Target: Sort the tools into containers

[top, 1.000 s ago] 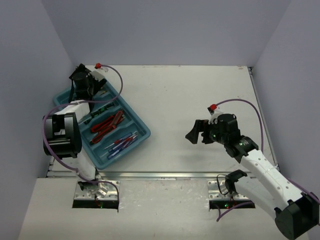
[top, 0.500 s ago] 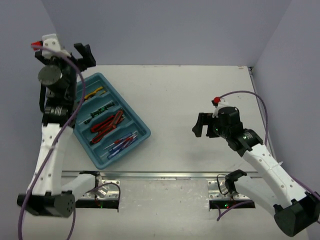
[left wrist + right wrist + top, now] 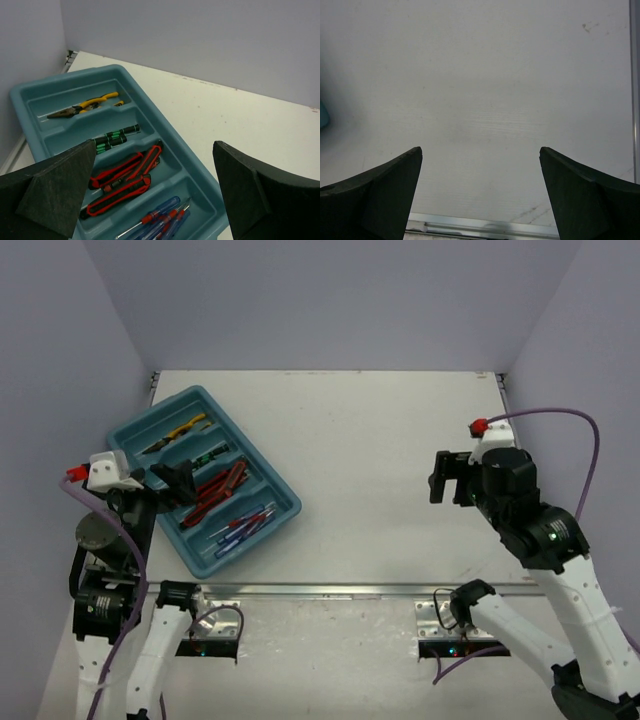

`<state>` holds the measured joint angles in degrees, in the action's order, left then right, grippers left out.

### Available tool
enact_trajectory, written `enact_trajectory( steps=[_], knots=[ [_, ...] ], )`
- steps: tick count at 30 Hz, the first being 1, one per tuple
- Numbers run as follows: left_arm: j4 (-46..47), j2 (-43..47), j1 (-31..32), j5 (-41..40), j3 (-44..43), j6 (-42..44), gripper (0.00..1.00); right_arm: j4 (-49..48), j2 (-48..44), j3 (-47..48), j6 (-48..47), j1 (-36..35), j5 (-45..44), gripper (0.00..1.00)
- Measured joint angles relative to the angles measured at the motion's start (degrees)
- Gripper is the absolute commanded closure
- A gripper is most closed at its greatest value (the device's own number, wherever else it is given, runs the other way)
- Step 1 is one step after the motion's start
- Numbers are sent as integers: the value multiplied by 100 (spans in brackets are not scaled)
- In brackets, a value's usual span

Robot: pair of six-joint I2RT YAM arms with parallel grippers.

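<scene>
The teal tray (image 3: 279,492) lies at the left of the table with the tools in its four long compartments. From far to near these are yellow-handled pliers (image 3: 182,429), thin black-green screwdrivers (image 3: 205,457), red-handled cutters (image 3: 214,490) and blue-handled screwdrivers (image 3: 241,527). My left gripper (image 3: 177,485) hovers open over the tray's near-left side, holding nothing. Its wrist view shows the pliers (image 3: 85,103), black-green screwdrivers (image 3: 114,137), cutters (image 3: 125,175) and blue screwdrivers (image 3: 161,215) between the wide fingers of the left gripper (image 3: 154,145). My right gripper (image 3: 450,480) hangs open and empty above bare table, also in its own view (image 3: 480,149).
A metal rail (image 3: 320,591) runs along the table's near edge and shows in the right wrist view as a rail (image 3: 480,223). Grey walls close in the left, back and right. A sliver of the tray's corner (image 3: 322,115) shows at that view's left edge.
My left arm swung from high at the tray's back-left down to the tray's near-left side. My right arm drew back toward the right. Both grippers stayed open.
</scene>
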<state>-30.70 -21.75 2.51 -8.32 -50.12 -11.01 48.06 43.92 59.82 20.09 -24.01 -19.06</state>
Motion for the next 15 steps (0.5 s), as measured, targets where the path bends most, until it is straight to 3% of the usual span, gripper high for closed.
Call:
enact_trajectory(
  steps=[7, 15],
  knots=[
    [-590, 609, 268, -96, -167, -1, 0, 670, -775, 690, -253, 0, -56, 1],
    [-956, 618, 466, -104, -219, 25, 0, 979, -1051, 673, -327, 0, -108, 1]
  ],
)
